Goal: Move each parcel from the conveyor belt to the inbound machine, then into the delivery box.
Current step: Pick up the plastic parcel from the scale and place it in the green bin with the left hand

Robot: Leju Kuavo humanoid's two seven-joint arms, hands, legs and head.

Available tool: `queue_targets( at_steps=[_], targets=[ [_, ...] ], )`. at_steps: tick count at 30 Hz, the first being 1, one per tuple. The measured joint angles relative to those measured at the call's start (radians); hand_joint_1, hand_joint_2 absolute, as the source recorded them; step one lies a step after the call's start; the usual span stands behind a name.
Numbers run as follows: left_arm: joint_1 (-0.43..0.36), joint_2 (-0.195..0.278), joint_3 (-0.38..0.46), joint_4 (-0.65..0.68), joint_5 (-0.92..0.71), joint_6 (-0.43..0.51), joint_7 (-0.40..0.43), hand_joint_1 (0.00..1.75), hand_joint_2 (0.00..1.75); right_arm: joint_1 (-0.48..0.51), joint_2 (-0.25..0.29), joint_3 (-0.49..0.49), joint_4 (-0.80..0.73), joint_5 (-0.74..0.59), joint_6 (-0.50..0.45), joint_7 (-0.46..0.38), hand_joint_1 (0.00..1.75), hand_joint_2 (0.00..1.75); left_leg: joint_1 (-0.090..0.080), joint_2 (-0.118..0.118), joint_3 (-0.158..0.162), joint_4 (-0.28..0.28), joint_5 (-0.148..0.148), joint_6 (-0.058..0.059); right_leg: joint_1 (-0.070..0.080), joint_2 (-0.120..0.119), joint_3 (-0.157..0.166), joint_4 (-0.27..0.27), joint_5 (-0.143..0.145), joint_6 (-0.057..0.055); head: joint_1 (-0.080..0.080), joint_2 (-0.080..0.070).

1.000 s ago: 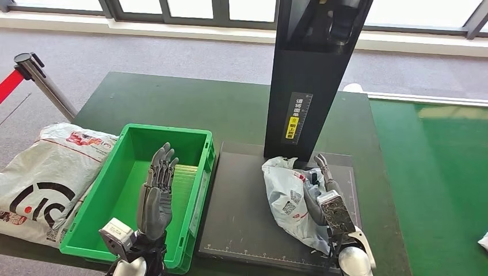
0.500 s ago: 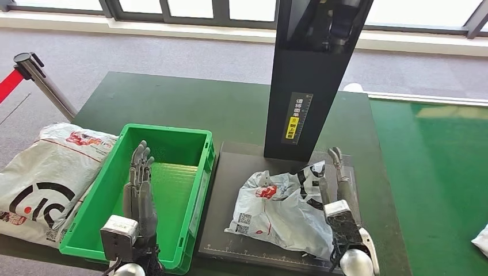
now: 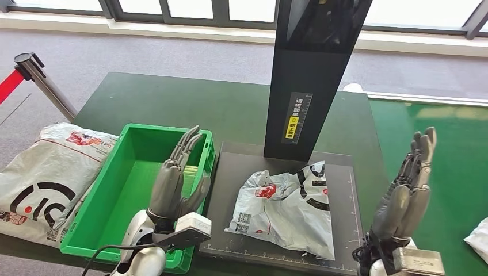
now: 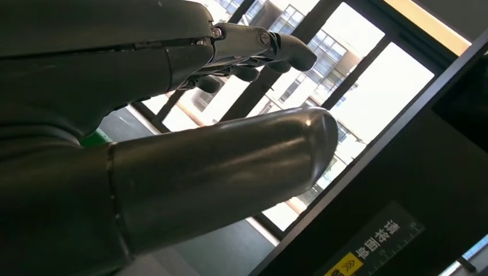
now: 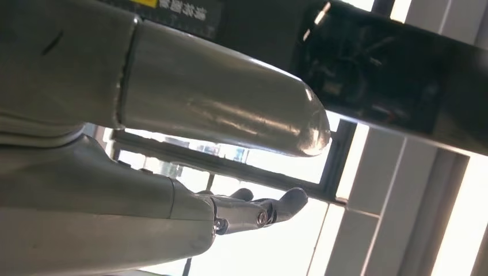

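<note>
Head cam high, down; wrist cams close, upward, both on scanner column [image 3: 313, 75].

Parcel [image 3: 286, 208]: crumpled white poly mailer with red and black print and small barcode labels, lying flat on the dark platform of the inbound machine [image 3: 230, 215], just in front of its black upright column. Nothing touches it.

Delivery box [image 3: 134, 141]: green plastic crate, open top, upright, directly beside the platform.

Conveyor belt [image 3: 443, 167]: green surface on the platform's other side; another white parcel [image 3: 477, 240] sits at its edge.
</note>
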Motion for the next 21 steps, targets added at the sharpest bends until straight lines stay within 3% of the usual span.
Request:
queue_targets(
  at_steps=[3,6,7,10,14,21],
  targets=[
    [-0.019,0.011,-0.014,0.022,-0.007,-0.006,0.004,0.0,0.0,0.009,-0.003,0.0,-0.034,-0.001,-0.005,0.0,0.0,0.0,0.0,0.001,0.0,0.0,0.0,0.0,0.0,0.001,0.0,0.0,0.0,0.0,0.0,0.0],
    [-0.029,0.018,-0.022,0.035,-0.009,-0.013,0.005,0.0,1.31,0.012,-0.005,0.0,-0.054,0.001,-0.011,0.0,0.0,1.31,0.0,0.001,0.0,0.0,0.0,0.0,0.0,0.0,-0.001,0.0,0.0,0.0,0.0,0.0],
    [-0.034,0.021,-0.026,0.04,-0.014,-0.026,0.005,0.0,1.31,0.013,-0.006,0.0,-0.06,0.002,-0.016,0.0,0.0,1.75,0.0,0.0,0.0,0.0,0.0,0.0,0.0,0.0,-0.001,0.0,0.0,0.0,0.0,0.0],
    [-0.073,0.03,-0.06,0.076,-0.103,-0.114,0.02,0.0,0.0,0.019,-0.011,0.0,-0.086,0.005,-0.041,0.0,0.0,1.75,0.0,-0.001,0.0,0.0,0.0,0.0,0.0,0.0,-0.001,0.0,0.0,0.0,0.0,0.0],
    [-0.165,0.027,-0.142,0.185,-0.232,-0.224,0.033,0.0,0.0,0.038,-0.014,0.0,-0.11,0.008,-0.04,0.001,0.0,1.75,-0.001,-0.004,-0.001,0.0,0.002,0.0,-0.001,-0.004,0.0,0.0,0.001,0.0,0.0,0.0],
    [-0.193,0.015,-0.181,0.245,-0.244,-0.221,0.033,0.0,0.0,0.045,-0.014,0.0,-0.119,0.009,-0.034,0.001,0.0,1.75,-0.002,-0.002,-0.005,0.0,0.002,0.0,-0.002,-0.002,0.0,0.0,0.001,0.0,0.0,0.0]
  ],
)
